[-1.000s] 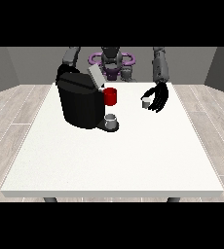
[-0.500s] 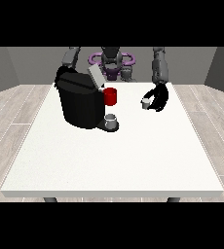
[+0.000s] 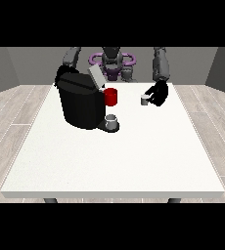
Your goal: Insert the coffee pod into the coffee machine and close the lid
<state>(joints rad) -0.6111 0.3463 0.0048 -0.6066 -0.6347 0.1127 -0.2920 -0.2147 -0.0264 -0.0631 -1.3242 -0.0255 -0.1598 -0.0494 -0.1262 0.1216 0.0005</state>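
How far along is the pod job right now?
Early. Done: the hand at the view's right has its fingers around the coffee pod, apparently just off the table. In hand: carrying it to the coffee machine. Left: insert the pod and shut the lid, which stands open.

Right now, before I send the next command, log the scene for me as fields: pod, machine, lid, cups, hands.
pod: small grey coffee pod, held at the hand at the view's right, above the table
machine: black coffee machine at the view's left
lid: grey lid raised, open
cups: grey cup on the machine's front tray, below its red pod holder
other hand: behind the machine, fingers hidden
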